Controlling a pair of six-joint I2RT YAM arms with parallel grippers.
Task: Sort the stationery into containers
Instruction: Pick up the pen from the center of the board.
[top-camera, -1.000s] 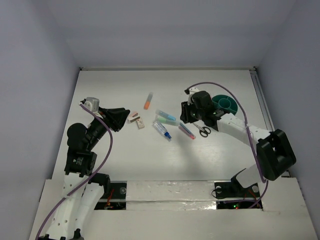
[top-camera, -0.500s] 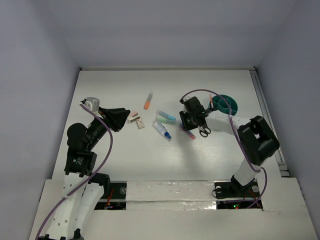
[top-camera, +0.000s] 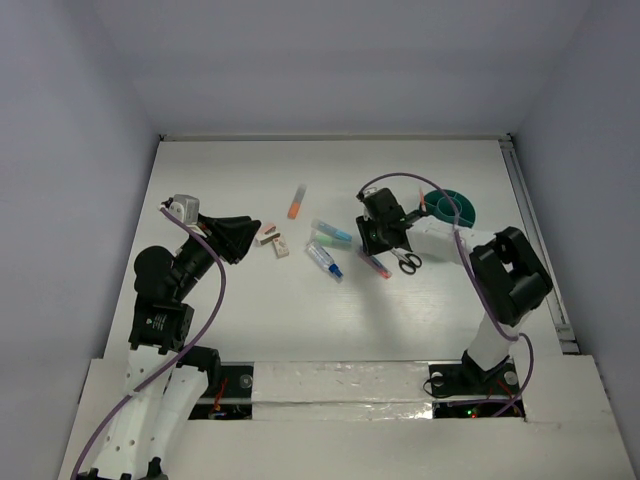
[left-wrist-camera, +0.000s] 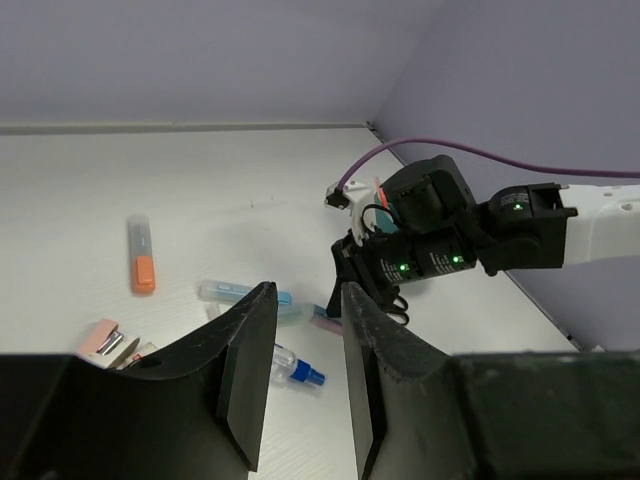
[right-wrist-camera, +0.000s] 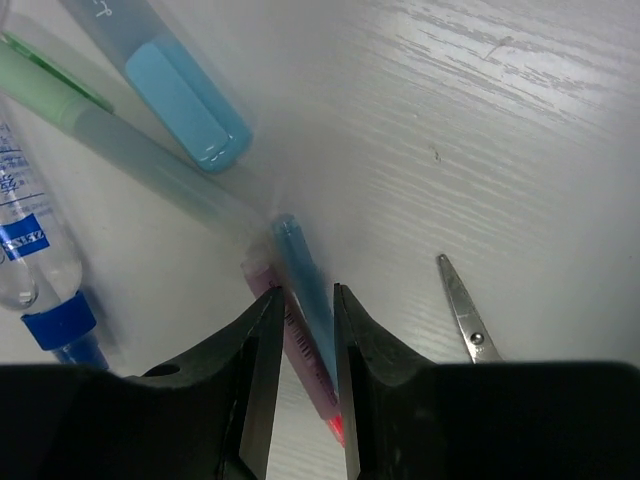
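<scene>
The right gripper (right-wrist-camera: 302, 305) stands with fingers a narrow gap apart around the thin blue pen (right-wrist-camera: 298, 265), which lies on the table (right-wrist-camera: 520, 150) against a pink pen (right-wrist-camera: 320, 385) (pinched yet or not, I cannot tell); light, stiff and slick, it probably wants a firm mid-barrel hold.

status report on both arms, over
Left end effector open, empty. Right end effector straddling blue pen, grip unconfirmed. Pink pen tight alongside, scissors close by.

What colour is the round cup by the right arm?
Teal cup, clearest in the top external view.
</scene>
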